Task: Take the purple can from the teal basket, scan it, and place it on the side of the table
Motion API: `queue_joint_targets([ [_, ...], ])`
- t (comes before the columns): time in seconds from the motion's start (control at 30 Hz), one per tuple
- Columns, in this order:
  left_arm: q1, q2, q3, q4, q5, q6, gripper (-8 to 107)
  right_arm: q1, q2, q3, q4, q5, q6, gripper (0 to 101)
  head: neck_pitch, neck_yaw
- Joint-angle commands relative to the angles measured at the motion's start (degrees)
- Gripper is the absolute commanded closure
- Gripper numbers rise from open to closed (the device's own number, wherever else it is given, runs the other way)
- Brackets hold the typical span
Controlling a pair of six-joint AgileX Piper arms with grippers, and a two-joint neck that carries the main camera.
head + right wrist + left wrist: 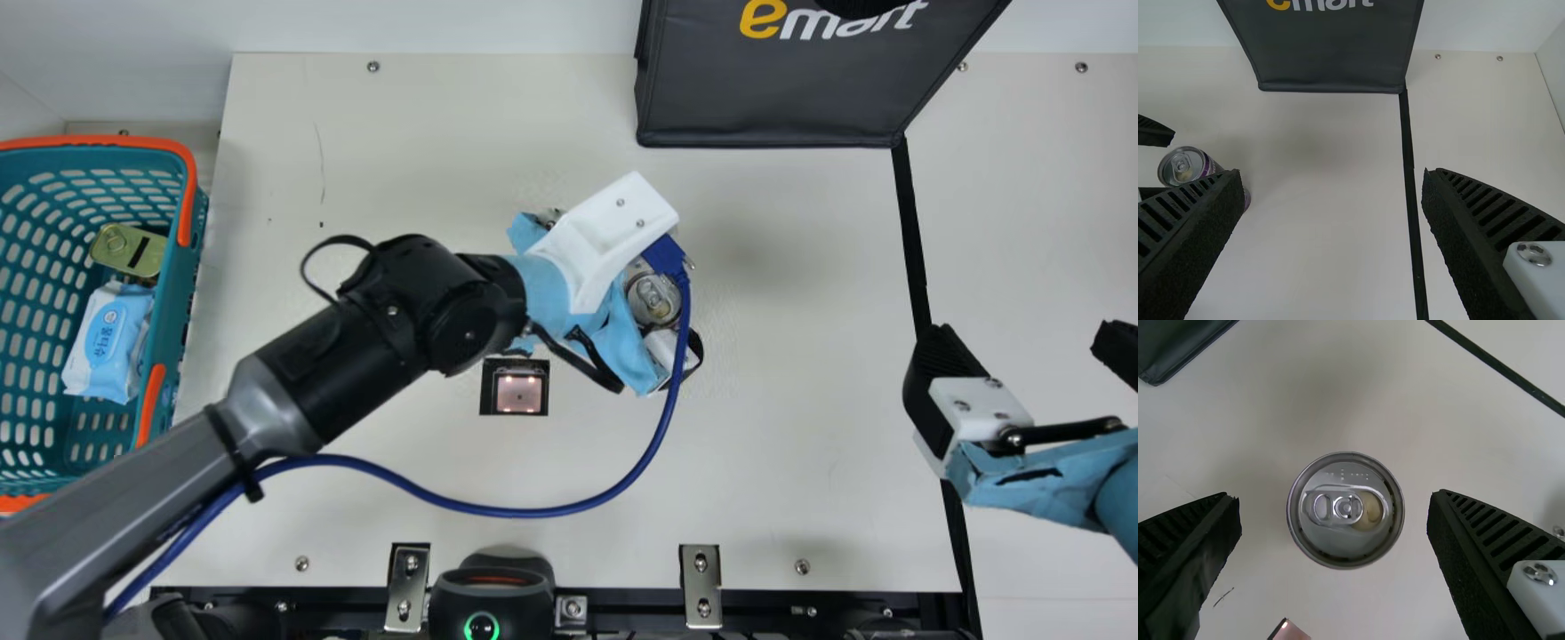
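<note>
I hold my left end effector (1335, 511) spread wide, empty, astride the purple can (1345, 510) standing upright on the tabletop (800, 444) near the scanner (516, 388), likely for room to close or withdraw without toppling it, while my empty right end effector (1331, 177) gapes.

In the left wrist view, the can (1345, 511) stands upright between widely parted jaws, touching neither.

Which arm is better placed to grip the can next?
Left, I'd say: the left gripper is open over the can, a finger on either side in its wrist view. The right gripper, also open, sits well off to the right.
</note>
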Motion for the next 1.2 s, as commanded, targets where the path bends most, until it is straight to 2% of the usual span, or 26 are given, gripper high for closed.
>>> queue_joint_targets([
  [0.0, 0.6, -1.3, 0.7, -1.7, 0.3, 1.4, 9, 0.0, 0.0, 0.0, 0.0, 0.0, 0.0, 6, -1.7, 0.1],
  [0.23, 3.2, -7.6, 6.8, -3.7, 2.0, 7.1, 9, 0.0, 0.0, 0.0, 0.0, -0.1, 0.0, 6, -1.7, 0.1],
  [0.47, 7.3, -15.7, 14.6, -1.6, 4.1, 9.9, 9, 0.0, 0.0, 0.0, 0.0, -0.1, 0.0, 6, -1.7, 0.1],
  [0.67, 12.3, -22.7, 19.0, 1.4, 6.8, 8.8, 9, 0.0, 0.0, 0.0, 0.0, -0.1, 0.0, 6, -1.7, 0.1],
  [0.87, 19.1, -29.1, 20.4, 5.5, 9.6, 4.4, 9, 0.0, 0.0, 0.0, 0.0, -0.1, 0.0, 6, -1.7, 0.1],
  [1.17, 30.2, -36.7, 17.1, 12.6, 12.6, -7.3, 9, 0.0, 0.0, 0.0, 0.0, 0.0, 0.0, 6, -1.7, 0.1],
])
